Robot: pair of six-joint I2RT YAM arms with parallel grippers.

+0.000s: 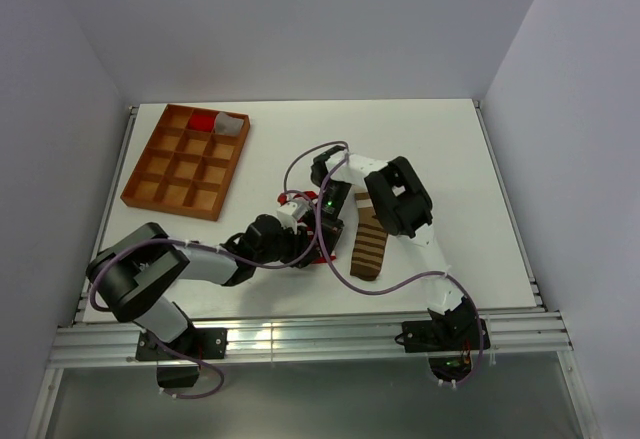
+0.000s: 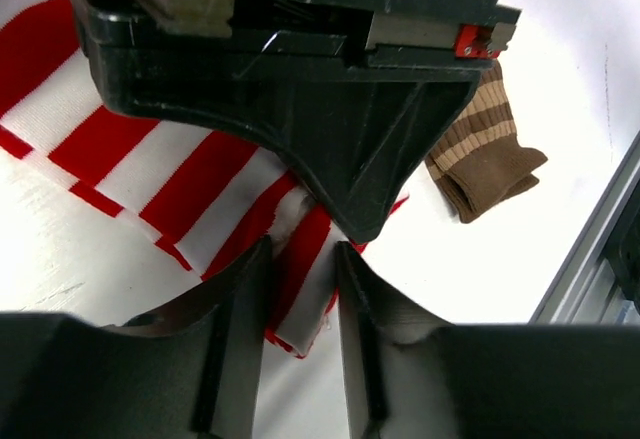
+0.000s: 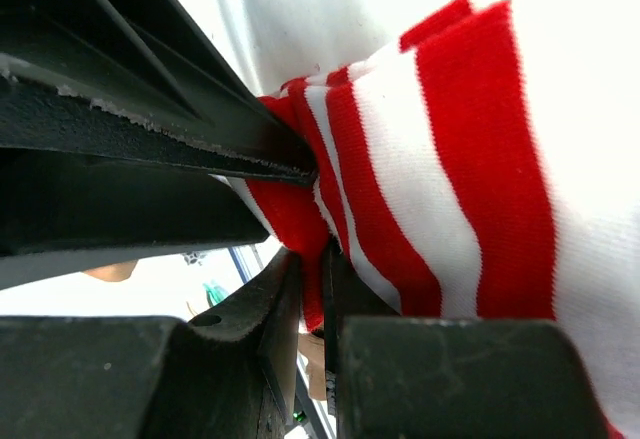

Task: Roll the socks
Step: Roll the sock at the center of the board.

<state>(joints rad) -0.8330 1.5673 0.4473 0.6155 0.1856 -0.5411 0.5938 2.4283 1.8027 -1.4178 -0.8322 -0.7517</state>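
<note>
The red-and-white sock [image 2: 150, 169] lies flat near the middle of the table [image 1: 450, 159], almost wholly covered in the overhead view by the two wrists that meet above it. The right gripper [image 3: 312, 299] has it at one edge: its fingers [image 3: 280, 309] are closed almost together, with a bunched fold of red and white fabric pinched between them and the rest of the sock spreading away to the right of that view. The left gripper [image 2: 300, 309] comes in from the near left and stands at the sock's near edge, its fingers [image 2: 235, 329] partly apart, one on each side of a narrow strip of the striped hem; the fabric fills the gap between them but does not look squeezed. In the left wrist view the black body of the right gripper hangs directly over the sock, just beyond the left fingertips. The dark-brown-and-tan sock [image 1: 368, 244] lies stretched out just to the right of the red one, running near to far, free of both grippers. Well apart at the far left sits a brown compartment tray [image 1: 170, 209], with a red item and a pale one in its far row
</note>
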